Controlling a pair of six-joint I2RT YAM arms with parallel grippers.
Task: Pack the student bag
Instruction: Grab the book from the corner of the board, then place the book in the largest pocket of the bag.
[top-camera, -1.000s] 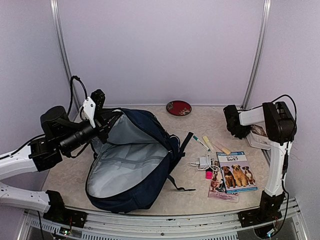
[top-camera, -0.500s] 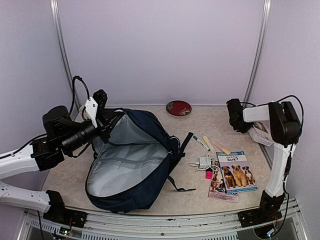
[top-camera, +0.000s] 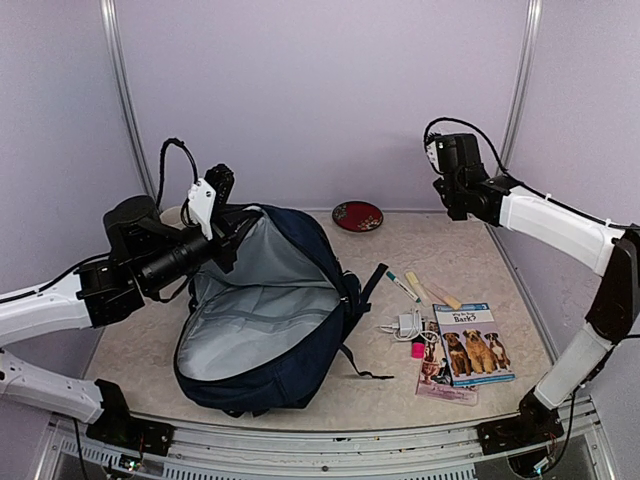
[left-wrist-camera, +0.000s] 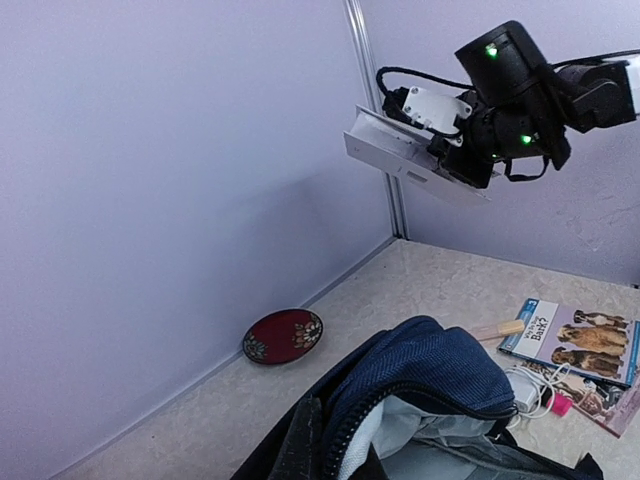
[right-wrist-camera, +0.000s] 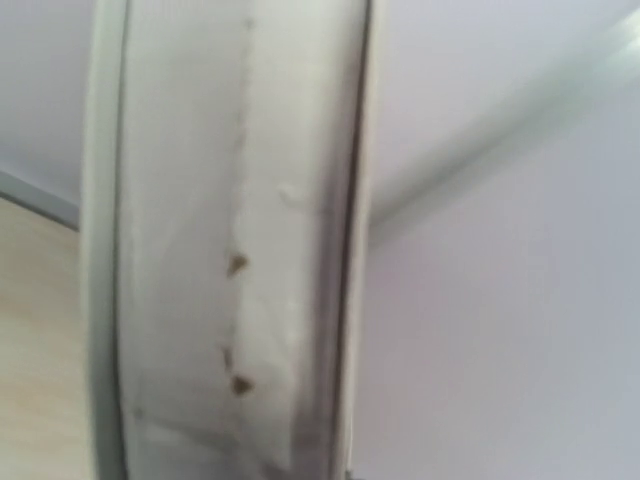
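Note:
The student bag lies open on the table, navy outside with its light grey lining showing. My left gripper is shut on the bag's upper zipper rim and holds the mouth up. My right gripper is raised high near the back wall, to the right of the bag. It is shut on a white box, which fills the right wrist view edge-on. The right gripper's own fingers are hidden there.
A red patterned dish sits by the back wall. Right of the bag lie a dog book, a white charger with cable, a pen, a wooden stick and a pink item.
My right arm has swung up from the table's right edge to high by the back wall, its jaws closing on the white box. My left arm shifted the bag's rim slightly.

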